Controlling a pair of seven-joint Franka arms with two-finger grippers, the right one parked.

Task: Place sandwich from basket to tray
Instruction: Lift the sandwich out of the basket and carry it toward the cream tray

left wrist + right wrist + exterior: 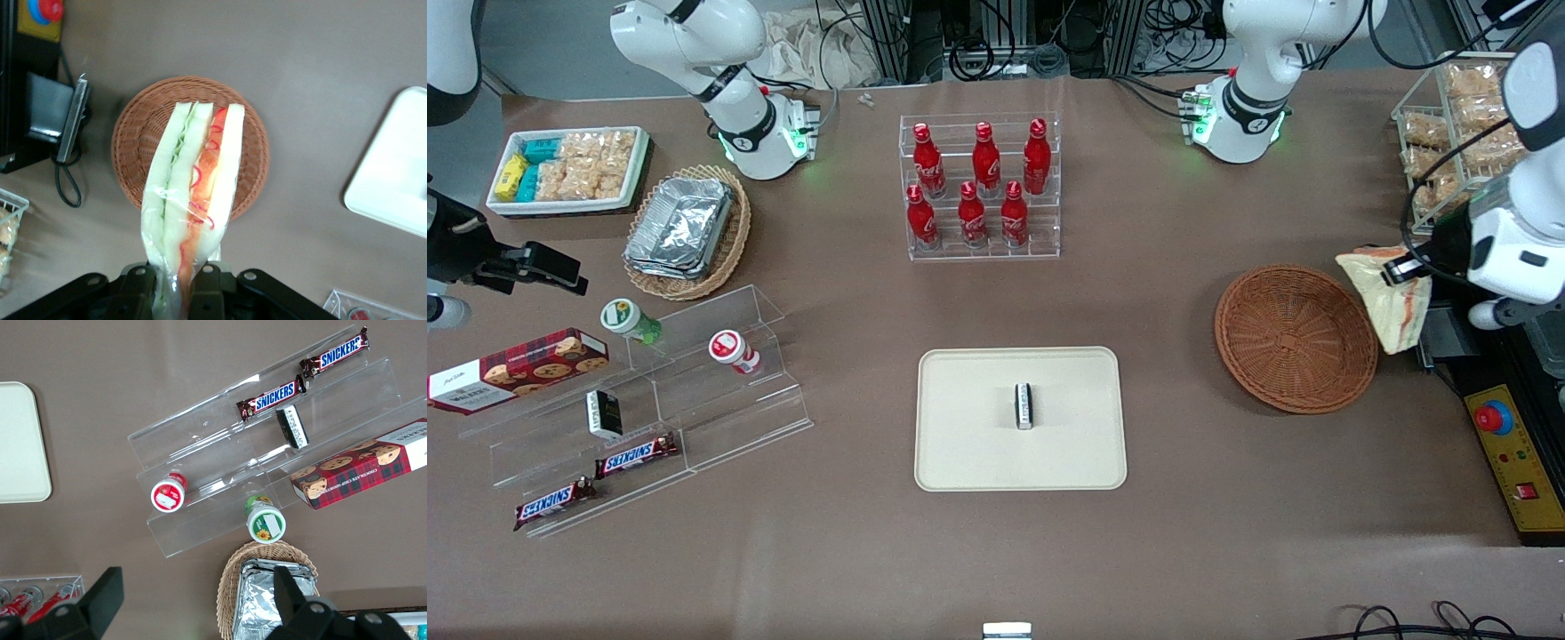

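My left gripper is shut on the wrapped sandwich and holds it in the air above the table, just past the rim of the reddish-brown wicker basket toward the working arm's end. The wedge hangs from the fingers with its green and orange-pink filling edge showing in the left wrist view. The basket holds nothing. The cream-beige tray lies mid-table, toward the parked arm's end from the basket, with a small black and white packet on it.
A clear rack of red bottles stands farther from the front camera than the tray. A control box with a red button lies at the working arm's table edge. A wire rack of snack bags stands there too. Clear shelves with snacks lie toward the parked arm's end.
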